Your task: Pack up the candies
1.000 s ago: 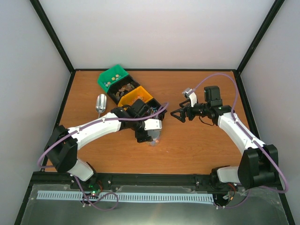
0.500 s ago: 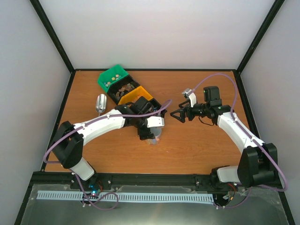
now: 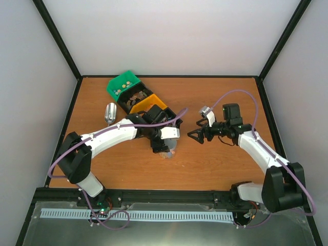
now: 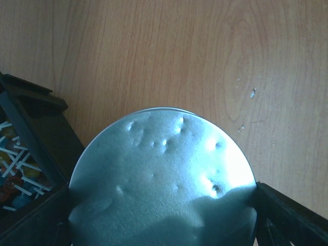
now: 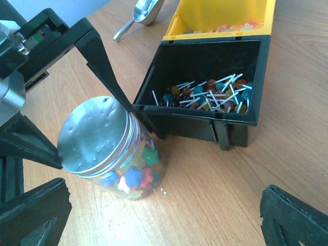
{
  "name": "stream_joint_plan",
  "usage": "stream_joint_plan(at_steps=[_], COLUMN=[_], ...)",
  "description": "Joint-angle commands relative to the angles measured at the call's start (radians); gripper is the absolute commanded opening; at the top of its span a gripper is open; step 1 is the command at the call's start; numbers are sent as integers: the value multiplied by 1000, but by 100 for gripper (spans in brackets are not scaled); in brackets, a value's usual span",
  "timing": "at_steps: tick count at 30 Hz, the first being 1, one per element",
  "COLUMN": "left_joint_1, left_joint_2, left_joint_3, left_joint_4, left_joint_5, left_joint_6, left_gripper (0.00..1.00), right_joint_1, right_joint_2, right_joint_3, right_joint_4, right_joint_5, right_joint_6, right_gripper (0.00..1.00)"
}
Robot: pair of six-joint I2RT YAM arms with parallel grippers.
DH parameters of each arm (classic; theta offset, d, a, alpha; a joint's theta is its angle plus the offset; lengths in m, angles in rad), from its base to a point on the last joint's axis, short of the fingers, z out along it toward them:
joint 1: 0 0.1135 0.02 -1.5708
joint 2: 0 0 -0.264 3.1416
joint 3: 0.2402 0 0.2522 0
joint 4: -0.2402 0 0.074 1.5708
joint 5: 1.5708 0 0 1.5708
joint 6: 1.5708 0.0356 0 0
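Silver lid (image 5: 92,134) caps the jar (image 5: 154,166) of candies (image 5: 132,180), left fingers (image 5: 100,59) clamping it; right fingers (image 5: 292,215), wide, have neared the jar; I judge packing nearly done

Warm orange-brown wood grain runs across the table (image 4: 154,51). The lid (image 5: 92,136) gleams silver, dimpled all over. The candies (image 5: 136,177) show red, blue, yellow and green. The lollipops (image 5: 205,95) have red, blue and orange heads on white sticks. One bin (image 5: 236,117) is black, another bin (image 5: 225,15) bright yellow, a third bin (image 3: 124,80) green. The scoop (image 5: 146,10) is silver.
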Motion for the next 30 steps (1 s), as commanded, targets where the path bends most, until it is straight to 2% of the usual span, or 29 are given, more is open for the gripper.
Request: stream_joint_plan(at_steps=[1,3,7,9,13,16,21,26,30], left_joint_1=[4,4,4,4,4,10,21,23,24], left_joint_2=[8,8,5,8,15,30,45,43,46], left_joint_3=[-6,2,-2,-7,-10,1,10,8,8], left_joint_4=[-123,-127,-128,-127,-115,-115,-112,-115,-114], left_joint_5=[16,22,22,14,-4,-7,2,5,14], left_joint_6=[-7,-8,-5,-4,-7,-13,-14,-1,1], left_gripper=[85,85,85,85,85,85,85,85,85], right_joint_1=[-8,-8,4,30,83,149,235,332,372], right_joint_2=[-73,-87,-50,-28,-119,-123,-64,-26,60], right_joint_3=[-66,-101,-107,-110,-262,-279,-280,-404,-483], right_joint_4=[153,226,242,216,412,407,520,771,968], right_joint_5=[24,27,-75,-18,45,64,136,253,319], right_joint_6=[43,122,101,41,-1,-52,17,126,112], right_gripper=[100,100,100,100,100,100,100,100,100])
